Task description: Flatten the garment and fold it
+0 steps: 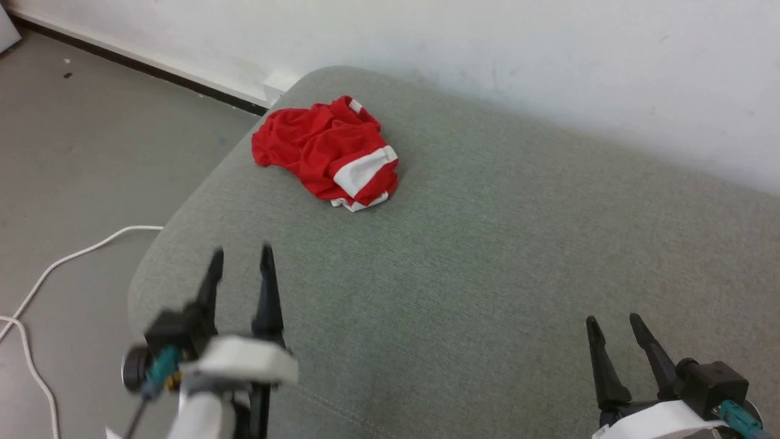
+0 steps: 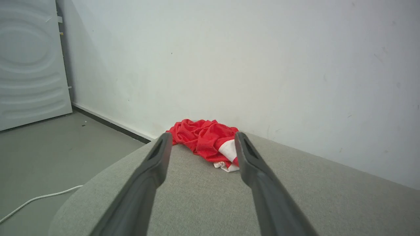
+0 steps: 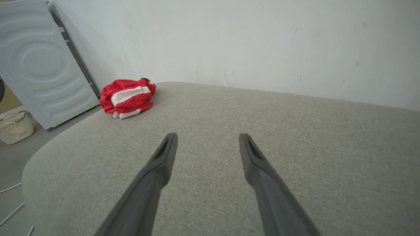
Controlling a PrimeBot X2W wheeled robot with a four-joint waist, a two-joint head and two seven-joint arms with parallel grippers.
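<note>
Two arms: left end effector [image 1: 242,250] & right end effector [image 1: 612,319] were spread, empty, at near edge; prob. pre-reach.
Garment: bright red thin-fabric garment w/ white bands [image 1: 326,152] lay bunched on grey fabric cushion's [image 1: 457,274] far-left corner, untouched.

The garment [image 1: 326,152] is looking like thin red cloth, soft and wrinkly, and it is shining just a little. Its white bands are looking like smooth cloth too. The big cushion [image 1: 475,256] under it is showing a grey-green woven cloth that is looking rough and dull. The left gripper [image 1: 241,250] and the right gripper [image 1: 612,319] are showing long dark fingers that are looking like dull, smooth plastic. The wall [image 1: 548,61] is looking painted white, not shiny, with small marks on it. The floor [image 1: 79,152] is looking grey, smooth and dull. The cable [image 1: 140,228] is looking like smooth white plastic. The washing machine [image 3: 42,65] is showing a smooth white side with wavy rings pressed in. The basket [image 3: 14,127] is looking like pale plastic full of little holes.
</note>
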